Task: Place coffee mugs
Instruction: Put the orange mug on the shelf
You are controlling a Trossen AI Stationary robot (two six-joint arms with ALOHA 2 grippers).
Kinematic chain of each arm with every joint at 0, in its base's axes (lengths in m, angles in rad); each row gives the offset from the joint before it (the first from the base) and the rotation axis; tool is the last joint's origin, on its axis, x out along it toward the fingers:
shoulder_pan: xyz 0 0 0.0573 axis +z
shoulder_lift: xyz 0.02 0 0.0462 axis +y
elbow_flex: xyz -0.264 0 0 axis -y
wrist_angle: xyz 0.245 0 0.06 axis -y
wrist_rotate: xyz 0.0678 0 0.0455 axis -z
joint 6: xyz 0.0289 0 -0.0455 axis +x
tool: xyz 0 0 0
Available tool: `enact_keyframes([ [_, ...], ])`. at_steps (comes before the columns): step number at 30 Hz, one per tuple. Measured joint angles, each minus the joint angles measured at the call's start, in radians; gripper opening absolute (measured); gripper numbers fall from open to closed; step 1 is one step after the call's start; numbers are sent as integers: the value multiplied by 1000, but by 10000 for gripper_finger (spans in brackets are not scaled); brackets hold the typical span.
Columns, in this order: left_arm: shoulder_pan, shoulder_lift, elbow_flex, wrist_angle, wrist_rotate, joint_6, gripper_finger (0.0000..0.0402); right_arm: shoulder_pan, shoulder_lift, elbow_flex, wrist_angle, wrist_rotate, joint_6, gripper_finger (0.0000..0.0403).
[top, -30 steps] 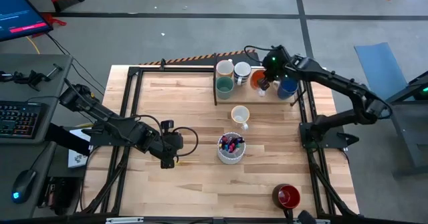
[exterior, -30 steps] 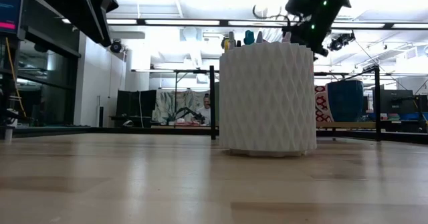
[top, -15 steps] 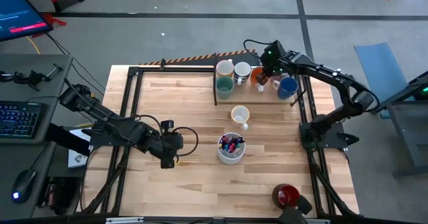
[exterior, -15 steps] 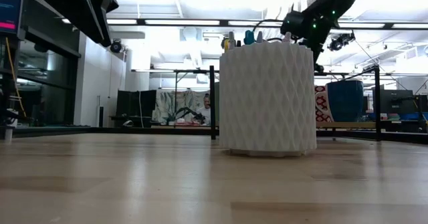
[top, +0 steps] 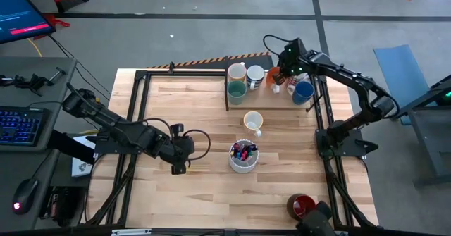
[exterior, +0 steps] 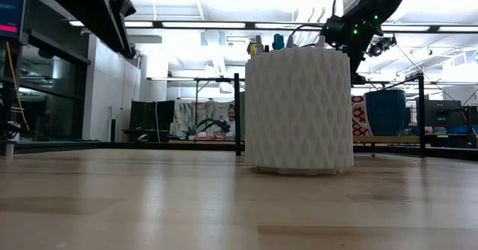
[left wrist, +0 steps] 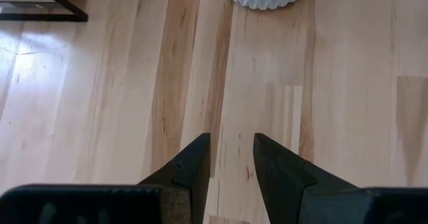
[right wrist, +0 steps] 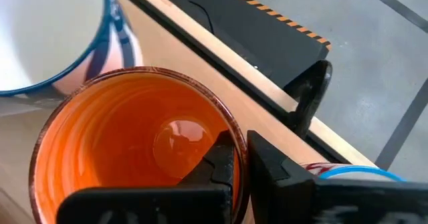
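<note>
step: right gripper [right wrist: 239, 158] pinching orange mug [right wrist: 134, 140] rim at table's 1 o'clock | next: let go, lift clear | left gripper [left wrist: 231, 158] slightly spread, idle at 8 o'clock

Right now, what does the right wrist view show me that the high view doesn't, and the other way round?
Only the right wrist view shows the grip: the right gripper is shut on the rim of the orange mug, one finger inside and one outside, and the mug is empty.

Only the high view shows the layout: the teal green mug, the pale yellow mug, the pen cup, the dark red mug at the near edge, and the left gripper waiting over bare table.

Both show the orange mug, a white mug beside it, and the table's far edge.
</note>
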Motion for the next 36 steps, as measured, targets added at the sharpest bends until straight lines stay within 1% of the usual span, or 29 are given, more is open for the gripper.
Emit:
enact_keyframes([
  [8,2,0,0,0,0,0,104,-6,0,0,32,-15,-19,3],
  [21,2,0,0,0,0,0,104,-6,1,0,31,-19,-16,11],
  [30,2,0,1,2,0,-1,104,-7,81,7,59,-46,-39,12],
  [36,2,0,1,2,13,-1,104,-6,61,1,70,-38,-40,26],
])
